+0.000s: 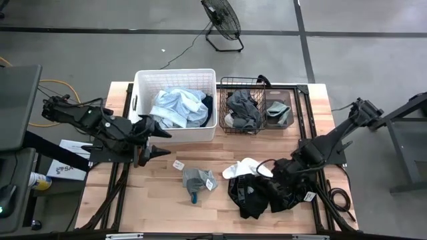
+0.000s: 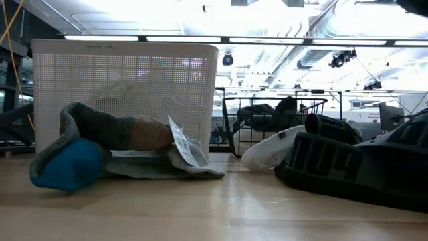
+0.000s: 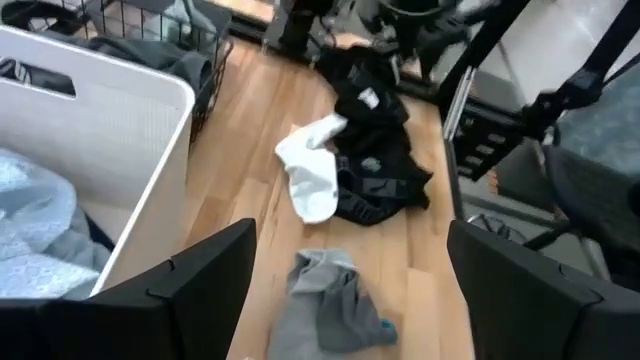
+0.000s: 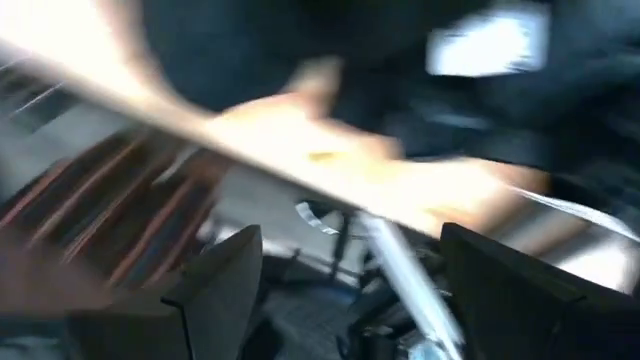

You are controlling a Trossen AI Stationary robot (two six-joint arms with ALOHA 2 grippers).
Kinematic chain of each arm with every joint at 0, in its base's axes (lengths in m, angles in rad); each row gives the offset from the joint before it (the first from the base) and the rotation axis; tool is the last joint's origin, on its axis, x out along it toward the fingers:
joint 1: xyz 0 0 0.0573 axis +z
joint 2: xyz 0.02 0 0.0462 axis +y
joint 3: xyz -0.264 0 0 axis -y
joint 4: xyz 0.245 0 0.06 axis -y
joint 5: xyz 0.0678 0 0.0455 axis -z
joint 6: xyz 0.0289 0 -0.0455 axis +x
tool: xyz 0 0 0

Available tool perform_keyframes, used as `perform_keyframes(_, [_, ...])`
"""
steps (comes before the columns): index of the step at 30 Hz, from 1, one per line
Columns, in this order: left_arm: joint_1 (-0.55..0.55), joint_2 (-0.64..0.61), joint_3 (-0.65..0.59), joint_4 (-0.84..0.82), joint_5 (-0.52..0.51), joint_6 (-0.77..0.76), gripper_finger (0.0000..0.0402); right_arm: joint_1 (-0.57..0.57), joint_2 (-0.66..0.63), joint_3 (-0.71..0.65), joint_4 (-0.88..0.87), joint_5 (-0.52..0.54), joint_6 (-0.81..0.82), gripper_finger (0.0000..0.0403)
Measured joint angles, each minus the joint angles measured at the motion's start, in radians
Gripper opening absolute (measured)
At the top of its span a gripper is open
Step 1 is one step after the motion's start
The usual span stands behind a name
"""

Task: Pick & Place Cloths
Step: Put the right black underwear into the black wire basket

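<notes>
- The left claw (image 1: 155, 143) hung over the surface (image 1: 153, 200) near its left edge, just in front of the white tub (image 1: 143, 100), its fingers (image 3: 205, 275) spread apart and holding nothing.
- The right claw (image 1: 267, 175) was moving above the black cloths (image 1: 257, 193) near the right front corner, fingers apart.
- A white cloth (image 1: 239, 168) lay against the black pile on its far side.
- A grey cloth with a blue end (image 1: 198, 180) and white tags lay alone near the middle of the front edge.
- Light blue cloths (image 1: 177, 107) filled the tub at the back edge.
- Dark and grey cloths (image 1: 243, 110) lay in the wire basket (image 1: 257, 83) beside it.
</notes>
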Motion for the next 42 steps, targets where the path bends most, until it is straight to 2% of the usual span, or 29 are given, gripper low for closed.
perform_keyframes(6, [0.000,-0.006,0.000,-0.015,0.031,0.027,0.0323,0.022,0.020,0.000,-0.218,0.018,0.214,0.0298])
perform_keyframes(12, [0.000,-0.012,0.000,-0.038,0.046,0.030,0.0323,0.049,0.021,0.000,-0.353,0.100,0.353,0.0298])
perform_keyframes(17, [0.000,-0.015,0.000,-0.058,0.069,0.036,0.0323,0.052,0.021,0.000,-0.338,0.183,0.466,0.0298])
perform_keyframes(21, [0.000,-0.018,0.000,-0.079,0.080,0.029,0.0323,0.051,0.021,0.000,-0.315,0.186,0.554,0.0298])
perform_keyframes(32, [0.000,-0.018,0.000,-0.107,0.085,0.018,0.0323,0.013,0.162,0.000,-0.297,0.148,0.556,0.0298])
perform_keyframes(38, [0.001,-0.018,0.000,-0.106,0.127,0.016,0.0323,0.018,0.155,0.000,-0.362,0.159,0.550,0.0298])
perform_keyframes(42, [0.001,-0.018,0.000,-0.110,0.132,0.015,0.0323,0.018,0.129,0.000,-0.378,0.186,0.475,0.0298])
